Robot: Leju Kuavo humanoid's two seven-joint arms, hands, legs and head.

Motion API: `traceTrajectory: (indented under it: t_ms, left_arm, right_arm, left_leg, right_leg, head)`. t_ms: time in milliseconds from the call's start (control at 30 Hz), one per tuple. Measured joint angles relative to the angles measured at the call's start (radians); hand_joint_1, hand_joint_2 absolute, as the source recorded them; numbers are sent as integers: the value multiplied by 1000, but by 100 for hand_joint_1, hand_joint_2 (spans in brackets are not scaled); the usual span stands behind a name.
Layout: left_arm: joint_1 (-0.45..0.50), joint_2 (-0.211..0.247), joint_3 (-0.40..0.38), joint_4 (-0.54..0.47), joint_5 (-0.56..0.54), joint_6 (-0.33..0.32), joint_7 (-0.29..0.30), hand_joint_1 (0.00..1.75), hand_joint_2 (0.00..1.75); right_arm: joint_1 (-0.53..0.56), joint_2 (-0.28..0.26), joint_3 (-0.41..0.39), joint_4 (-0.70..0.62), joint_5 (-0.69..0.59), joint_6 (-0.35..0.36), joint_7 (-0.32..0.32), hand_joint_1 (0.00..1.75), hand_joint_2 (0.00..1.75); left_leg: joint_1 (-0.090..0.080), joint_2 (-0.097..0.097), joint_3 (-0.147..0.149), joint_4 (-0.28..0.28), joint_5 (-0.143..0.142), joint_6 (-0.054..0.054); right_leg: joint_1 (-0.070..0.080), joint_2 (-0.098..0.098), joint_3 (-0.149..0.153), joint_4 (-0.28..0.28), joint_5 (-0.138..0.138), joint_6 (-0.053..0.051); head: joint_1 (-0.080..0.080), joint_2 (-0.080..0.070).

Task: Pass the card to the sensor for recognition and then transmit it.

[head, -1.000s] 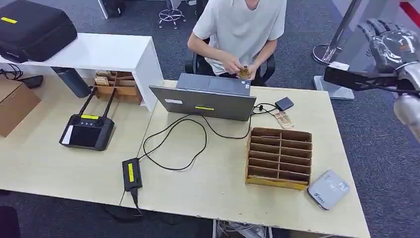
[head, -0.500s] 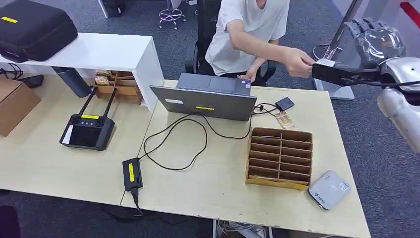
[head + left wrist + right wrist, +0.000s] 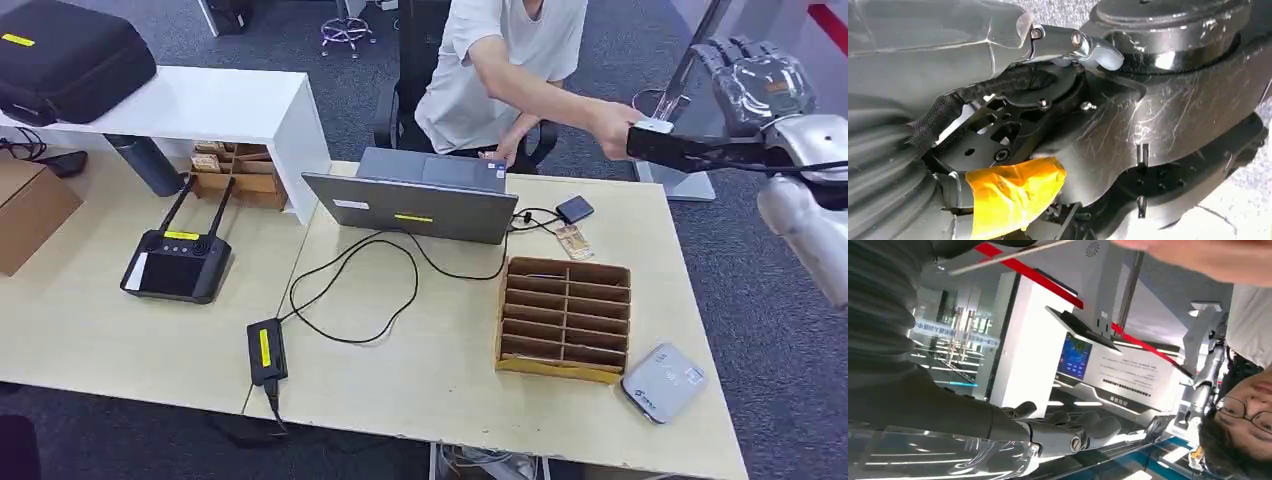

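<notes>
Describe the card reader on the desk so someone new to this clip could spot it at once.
On the light wooden desk, find the brown slotted organiser near its right end. The card reader lies just beyond the organiser's front right corner, by the desk edge: a flat, light grey, rounded pad, unlike the small black box beside the laptop.

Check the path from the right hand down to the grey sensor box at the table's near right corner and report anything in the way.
Nothing visible blocks it. The right hand is raised beyond the table's far right edge, where the person's hand meets it with the card. The sensor lies uncovered, with the wooden organizer beside it, left of that line.
</notes>
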Motion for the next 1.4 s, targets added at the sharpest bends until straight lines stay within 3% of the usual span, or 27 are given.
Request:
traceTrajectory:
  t_ms: [100, 200, 233, 267, 500, 1400]
  left_arm:
    - [-6, 8, 0, 29, 0, -67, 9, 0, 175]
    - [-2, -6, 0, 23, 0, 2, -3, 0, 175]
    - [0, -8, 0, 18, 0, 15, -8, 0, 175]
    - [0, -9, 0, 15, 0, 22, -8, 0, 175]
    - [1, -11, 0, 14, 0, 16, -8, 0, 175]
    - [14, -19, 10, 14, 0, 33, -47, 0, 175]
  right_arm:
    - [0, 13, 5, 0, 1, 2, 0, 0, 175]
    - [0, 15, 11, 0, -3, 5, 0, 0, 175]
    - [0, 15, 13, 0, -6, 5, 0, 17, 175]
    - [0, 15, 14, 0, -11, 6, 0, 175, 175]
    - [4, 15, 16, 0, -57, 18, -30, 175, 175]
    - [23, 15, 14, -7, -64, 18, -28, 175, 175]
  left_leg:
    - [0, 0, 0, 0, 0, 0]
    - [0, 0, 0, 0, 0, 0]
    - [0, 0, 0, 0, 0, 0]
    - [0, 0, 0, 0, 0, 0]
    - [0, 0, 0, 0, 0, 0]
    - [0, 0, 0, 0, 0, 0]
  right_leg:
    - [0, 0, 0, 0, 0, 0]
    - [0, -1, 0, 0, 0, 0]
    - [0, -1, 0, 0, 0, 0]
    - [0, -1, 0, 0, 0, 0]
    - [0, 0, 0, 0, 0, 0]
    - [0, 0, 0, 0, 0, 0]
  head:
    - [0, 0]
    - [0, 0]
    - [0, 0]
    - [0, 0]
    - [0, 0]
    - [0, 0]
